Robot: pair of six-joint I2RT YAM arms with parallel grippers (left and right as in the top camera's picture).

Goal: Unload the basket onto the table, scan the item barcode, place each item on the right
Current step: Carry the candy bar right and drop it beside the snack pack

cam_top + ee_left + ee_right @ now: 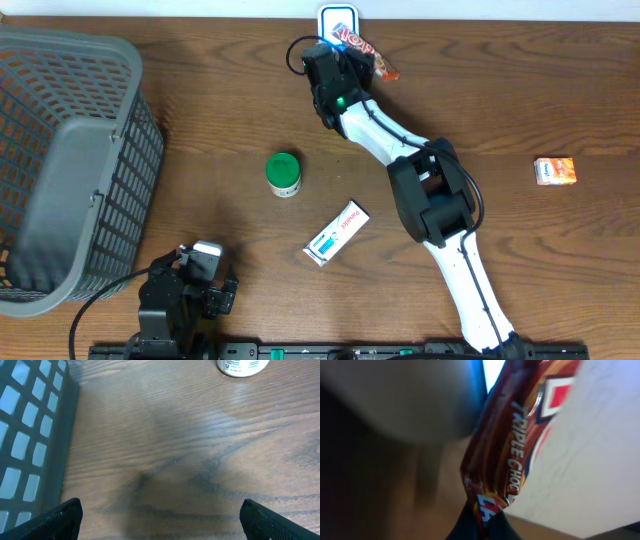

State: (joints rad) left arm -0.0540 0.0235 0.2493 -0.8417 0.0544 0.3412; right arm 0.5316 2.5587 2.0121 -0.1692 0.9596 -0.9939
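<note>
The chocolate bar (364, 47) sits at 12 o'clock on the table (520, 95), right at the far edge, held up against the white, blue-rimmed scanner (337, 15). Seen from overhead, its long axis runs from about 10 o'clock to 4 o'clock. One end overlaps the scanner face and the crimped red end points toward 4 o'clock. In the right wrist view the bar (512, 445) climbs from the bottom of the frame toward 1 o'clock, with "TRIPLE CHOC" printed along its length. No barcode can be made out in that view.

The right gripper (348, 60) is clamped tight on the bar. The wrist view shows the dark fingertips (465, 527) pinching the wrapper's lower end, so the bar stands straight out ahead of the claw. From overhead the bar lies at about 1 o'clock from the gripper body.

There is little room behind the bar, since it is close to the table's far edge. The table is bare toward 3 o'clock as far as a small orange box (555, 171), which is well apart. At 7 o'clock from the bar stands a green-capped bottle (284, 174), and at 6 o'clock lies a white and blue box (337, 232). Both are clear of the right arm.

A grey basket (135, 190) fills the 9 o'clock side of the table. The left gripper (160, 527) is near the front edge, just beside the basket wall, with its jaws spread wide over bare wood.
</note>
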